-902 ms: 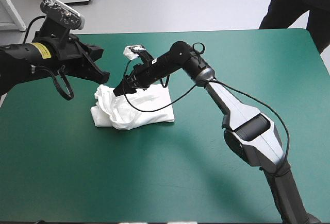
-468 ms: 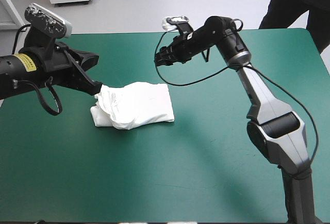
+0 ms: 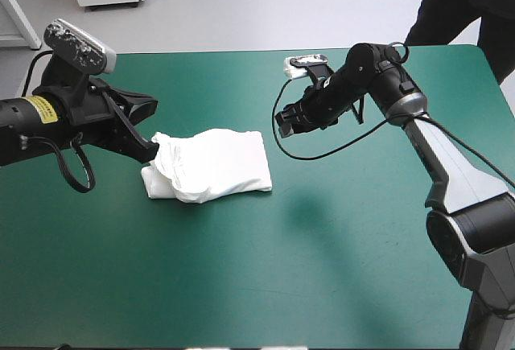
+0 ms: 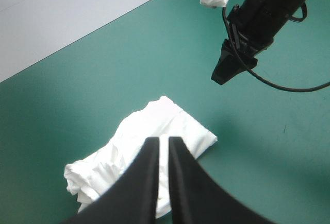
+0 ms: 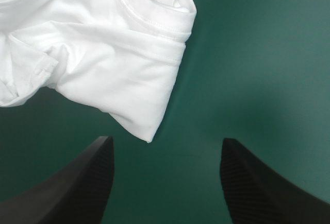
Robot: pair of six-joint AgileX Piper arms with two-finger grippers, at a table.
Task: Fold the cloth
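Note:
The white T-shirt (image 3: 211, 165) lies as a folded bundle on the teal-green cover, left of the table's middle, its left end bunched and rumpled. My left gripper (image 3: 151, 154) is shut, its tips high over the bundle's left end; in the left wrist view the fingertips (image 4: 164, 142) overlap the T-shirt (image 4: 154, 131). My right gripper (image 3: 286, 122) hangs open in the air to the right of the bundle, nothing between its fingers. In the right wrist view the T-shirt's (image 5: 103, 54) hemmed corner lies ahead of the right gripper (image 5: 166, 140). The left wrist view also shows the right gripper (image 4: 228, 72) beyond the bundle.
Bare teal-green cover (image 3: 241, 277) stretches across the near half and the right side of the table. The right arm (image 3: 418, 125) reaches in above the far right part.
The right gripper, earlier above the bundle, has drawn back to the right. The left gripper has stayed high over the bundle's left end. The T-shirt has kept its shape.

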